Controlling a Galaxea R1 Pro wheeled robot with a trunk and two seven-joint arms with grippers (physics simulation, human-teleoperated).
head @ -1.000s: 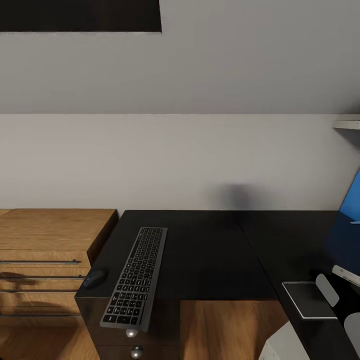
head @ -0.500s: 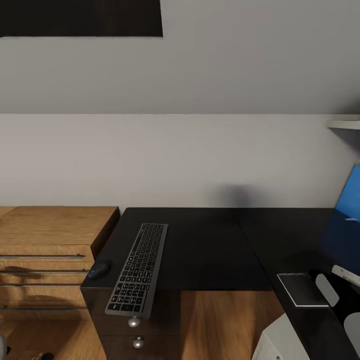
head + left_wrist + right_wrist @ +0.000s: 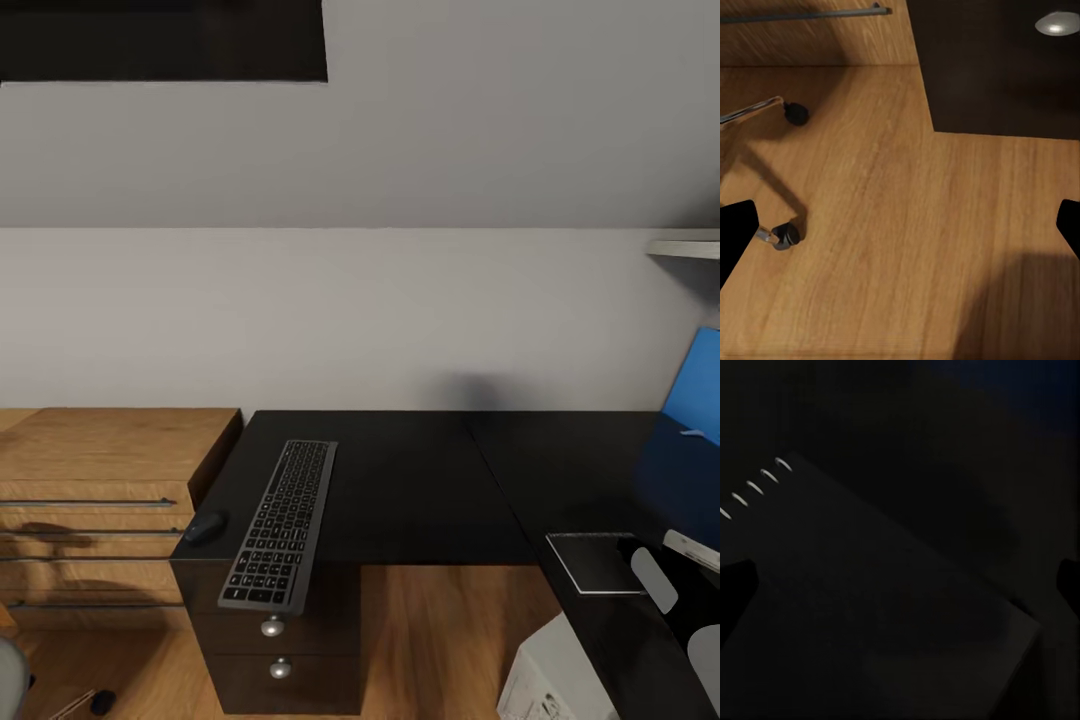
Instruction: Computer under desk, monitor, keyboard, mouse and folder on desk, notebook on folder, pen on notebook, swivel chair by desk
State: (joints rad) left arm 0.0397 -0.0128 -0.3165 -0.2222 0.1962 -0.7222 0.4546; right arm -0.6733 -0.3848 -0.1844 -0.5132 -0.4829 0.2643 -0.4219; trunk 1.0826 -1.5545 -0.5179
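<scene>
Head view: the L-shaped black tabletop occupies the lower centre and lower right of the frame, against a grey wall. The keyboard lies on the tabletop at lower left of centre, running lengthwise toward the front edge, with its near end slightly overhanging that edge. The mouse sits just beside the keyboard, at the tabletop's left edge. Below the keyboard, the black drawers carry two round silver knobs. A wooden dresser stands beside the tabletop in the lower left of the frame. The notebook lies flat on the right wing of the tabletop, at lower right. The monitor, with its blue screen, stands at the right edge. The light grey computer stands on the wooden floor at the bottom right, partly under the tabletop. Left wrist view: the left claw is released, its dark fingertips wide apart at both frame edges, above the wooden floor; two casters and a chrome leg of the swivel chair appear at left. Right wrist view: the right claw is released, over the notebook, whose spiral rings show at upper left; the picture is very dark.
</scene>
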